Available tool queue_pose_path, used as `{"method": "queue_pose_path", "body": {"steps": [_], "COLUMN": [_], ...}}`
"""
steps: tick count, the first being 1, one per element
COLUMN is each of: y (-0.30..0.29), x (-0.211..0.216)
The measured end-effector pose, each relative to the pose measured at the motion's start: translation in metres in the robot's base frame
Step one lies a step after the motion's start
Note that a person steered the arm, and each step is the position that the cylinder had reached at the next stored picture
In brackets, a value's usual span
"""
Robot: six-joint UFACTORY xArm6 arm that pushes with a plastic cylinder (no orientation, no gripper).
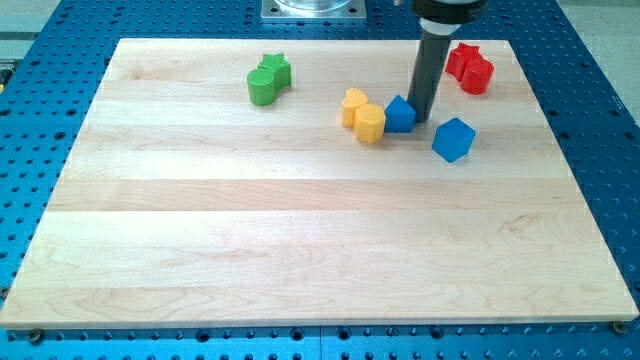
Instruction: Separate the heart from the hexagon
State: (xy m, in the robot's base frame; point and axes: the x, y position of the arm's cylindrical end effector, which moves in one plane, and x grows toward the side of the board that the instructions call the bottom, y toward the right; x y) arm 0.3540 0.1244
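The yellow heart (352, 104) and the yellow hexagon (370, 123) lie touching each other a little right of the board's centre, near the view's top. The heart is at the upper left of the hexagon. A small blue block (399, 114) touches the hexagon's right side. My tip (417, 121) stands right against that blue block's right side, so the blue block is between my tip and the hexagon. The dark rod rises from there toward the view's top.
A blue cube (453, 139) lies just right of and below my tip. Two red blocks (470, 68) sit together at the top right. A green star (277, 68) and another green block (262, 88) touch at the top left. The wooden board (300, 250) lies on a blue perforated table.
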Motion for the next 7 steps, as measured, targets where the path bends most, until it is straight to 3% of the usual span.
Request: {"method": "queue_pose_path", "body": {"steps": [1, 3, 4, 6, 7], "y": [0.005, 0.092, 0.108, 0.077, 0.045], "x": [0.001, 0.022, 0.032, 0.106, 0.106]}}
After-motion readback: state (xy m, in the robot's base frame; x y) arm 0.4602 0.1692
